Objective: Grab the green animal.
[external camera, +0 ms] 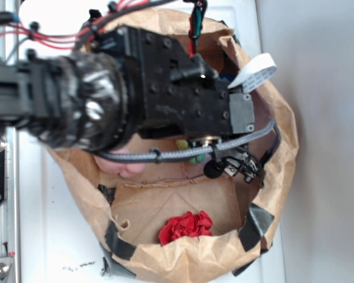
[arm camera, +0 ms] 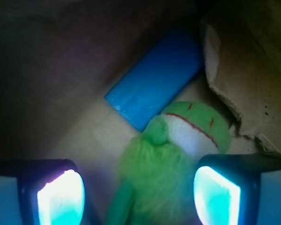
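The green animal (arm camera: pixel 164 173) is a fuzzy lime-green plush frog with a darker green head and pale face. It lies on the paper floor of the bag, between my two glowing pads (arm camera: pixel 61 199). My gripper (arm camera: pixel 138 197) is open, one pad on each side of the frog's body, with a clear gap on the left. In the exterior view only bits of green fuzz (external camera: pixel 189 152) show under the arm. The jaws are hidden there by the black wrist.
A blue block (arm camera: pixel 154 77) lies just beyond the frog's head. The brown paper bag (external camera: pixel 183 259) surrounds everything; its crumpled wall (arm camera: pixel 248 70) is close on the right. A red ruffled ball (external camera: pixel 186 227) sits near the bag's front. The pink bunny (external camera: pixel 123 167) lies at left.
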You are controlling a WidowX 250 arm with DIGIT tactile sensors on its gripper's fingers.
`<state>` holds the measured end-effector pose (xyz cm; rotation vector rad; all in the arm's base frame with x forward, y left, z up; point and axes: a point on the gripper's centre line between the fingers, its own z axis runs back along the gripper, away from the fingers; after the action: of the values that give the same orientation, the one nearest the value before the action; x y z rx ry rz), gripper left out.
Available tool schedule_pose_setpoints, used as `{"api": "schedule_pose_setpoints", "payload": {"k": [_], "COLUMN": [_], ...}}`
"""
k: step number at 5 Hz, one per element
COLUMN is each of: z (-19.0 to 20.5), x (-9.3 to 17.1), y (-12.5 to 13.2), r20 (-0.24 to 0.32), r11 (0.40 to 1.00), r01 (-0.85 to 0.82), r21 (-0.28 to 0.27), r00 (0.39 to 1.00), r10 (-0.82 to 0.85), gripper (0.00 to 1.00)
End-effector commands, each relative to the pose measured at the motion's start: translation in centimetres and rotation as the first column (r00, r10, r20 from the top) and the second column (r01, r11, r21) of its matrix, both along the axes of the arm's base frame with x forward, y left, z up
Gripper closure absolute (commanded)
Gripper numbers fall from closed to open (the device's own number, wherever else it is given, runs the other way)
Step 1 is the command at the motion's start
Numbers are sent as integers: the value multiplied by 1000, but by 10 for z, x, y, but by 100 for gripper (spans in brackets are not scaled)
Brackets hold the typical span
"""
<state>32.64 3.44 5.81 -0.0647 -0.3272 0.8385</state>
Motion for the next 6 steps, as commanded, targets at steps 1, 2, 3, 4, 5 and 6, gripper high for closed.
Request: {"api": "schedule_pose_setpoints", "payload": {"k": [1,2,3,4,5,6], "z": [-6,-11,-10,4,31,80], "x": [6,5,6,-13,-25,-44], "y": [12,12,13,5,5,-4], "r20": [52,62,87,107,140,171], "r11": [995,991,990,990,987,963], "r01": [43,57,71,84,152,267], "r21": [90,125,119,112,53,-40], "r00": [998,996,993,990,977,951], "r10": [-47,-65,-82,-96,-158,-257], "gripper": [0,100,100,100,100,100]}}
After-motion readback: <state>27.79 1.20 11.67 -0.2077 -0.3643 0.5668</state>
